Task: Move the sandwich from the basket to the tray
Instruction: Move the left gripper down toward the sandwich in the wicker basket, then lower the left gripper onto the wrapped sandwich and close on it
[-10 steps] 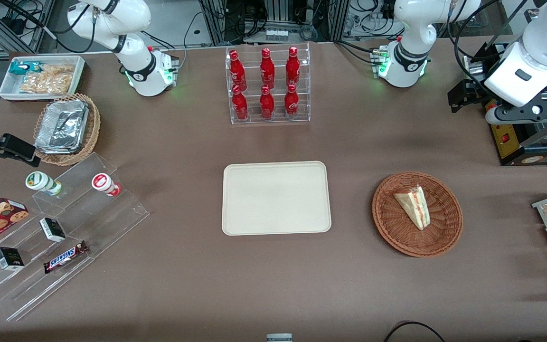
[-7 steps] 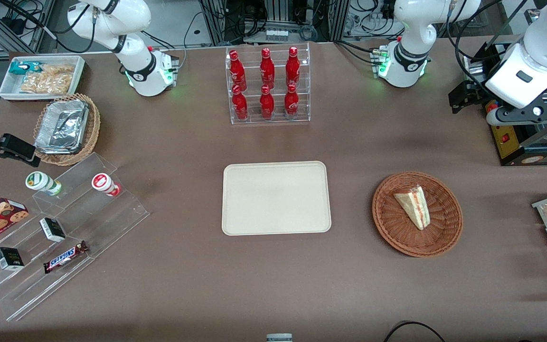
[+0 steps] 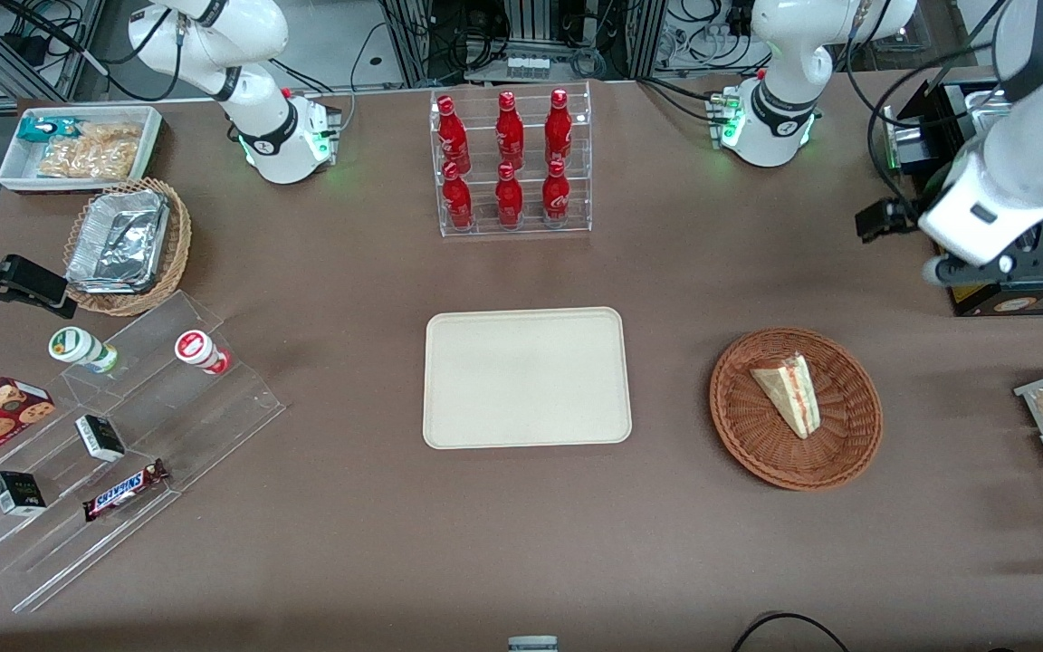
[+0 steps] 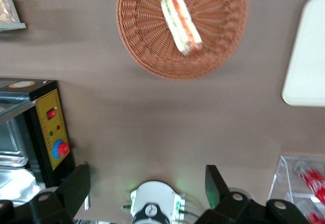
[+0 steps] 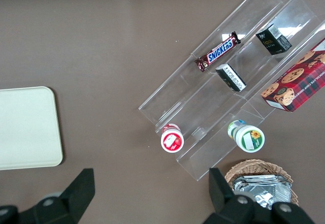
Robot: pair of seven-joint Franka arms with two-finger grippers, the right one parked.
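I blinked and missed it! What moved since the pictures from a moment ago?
The working arm came nearer the front camera, carrying its end effector, open and empty, closer to the basket. Nothing was taken hold of. The sandwich lies in the basket as before, and the tray beside it stayed bare.

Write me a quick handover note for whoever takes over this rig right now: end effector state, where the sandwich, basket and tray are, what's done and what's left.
End effector: open, holding nothing, up above the table near the working arm's end, well short of the basket.
Sandwich: lying in the basket, untouched.
Basket: on the table beside the tray, toward the working arm's end.
Tray: mid-table, nothing on it.
Done: nothing placed yet.
Left: bring the end effector down over the sandwich, grasp it, lift it out, carry it over the tray, set it down, release.
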